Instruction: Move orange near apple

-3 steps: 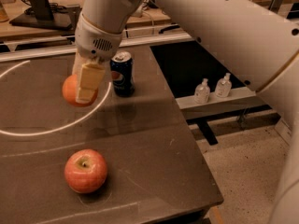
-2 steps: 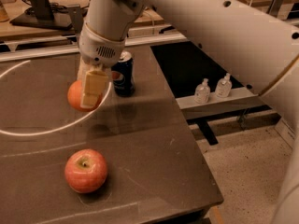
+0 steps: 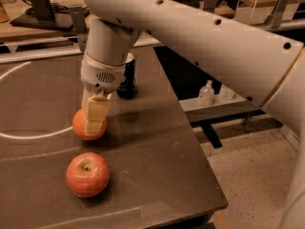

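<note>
The gripper [image 3: 91,126] was opening around the orange [image 3: 78,125]. One pale finger [image 3: 96,114] lay down the fruit's front face, and the other was hidden behind it. The orange sat between the jaws, low over the dark table [image 3: 157,171]; whether it touched the surface could not be told.

The apple [image 3: 87,174] lay just below the gripper, toward the camera and the table's front edge, apart from the orange by a narrow strip of tabletop. The carry looked nearly done.

To finish well, the orange probably needed only a short move toward the apple, or none. The safer course was to set it down where the gap remained, rather than press closer and nudge the apple into rolling. The fruit should rest its weight on the table while the jaws opened slowly. The gripper could then lift straight up, so that neither finger dragged the round fruit aside.

A dark drink can [image 3: 127,82] stood behind the gripper and to its right, clear of that path. A white arc [image 3: 28,136] painted on the table ran off to the gripper's left.

The arm [image 3: 190,30] reached in from the upper right as a thick, pale forearm. It bent at the wrist [image 3: 107,46] so that the gripper pointed almost straight down at the table.
</note>
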You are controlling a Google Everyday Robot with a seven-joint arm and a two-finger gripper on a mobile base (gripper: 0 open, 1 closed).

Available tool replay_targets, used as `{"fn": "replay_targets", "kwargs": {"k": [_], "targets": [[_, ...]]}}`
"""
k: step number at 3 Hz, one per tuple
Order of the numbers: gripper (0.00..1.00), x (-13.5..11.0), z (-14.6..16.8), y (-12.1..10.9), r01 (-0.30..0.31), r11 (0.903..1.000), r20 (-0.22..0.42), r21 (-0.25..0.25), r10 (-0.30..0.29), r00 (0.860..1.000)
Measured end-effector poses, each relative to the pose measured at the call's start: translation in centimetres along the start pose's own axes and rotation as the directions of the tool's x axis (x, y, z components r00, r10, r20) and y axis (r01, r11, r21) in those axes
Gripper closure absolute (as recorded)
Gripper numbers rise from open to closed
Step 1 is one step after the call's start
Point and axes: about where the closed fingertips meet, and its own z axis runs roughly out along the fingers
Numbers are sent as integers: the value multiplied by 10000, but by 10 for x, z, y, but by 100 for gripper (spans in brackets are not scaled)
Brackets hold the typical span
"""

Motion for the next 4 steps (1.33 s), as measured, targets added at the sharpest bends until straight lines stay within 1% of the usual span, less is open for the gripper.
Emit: {"fn": "replay_targets", "kwargs": {"k": [1, 2, 3, 4], "targets": [[51, 6, 9, 11, -354, 9988, -78, -328, 352, 9994], [27, 5, 7, 11, -355, 9988, -76, -328, 353, 9993], [5, 12, -5, 5, -742, 9971, -7, 149, 742, 9972], [0, 21, -60, -7, -1160, 9821, 402, 1486, 1112, 9930]]}}
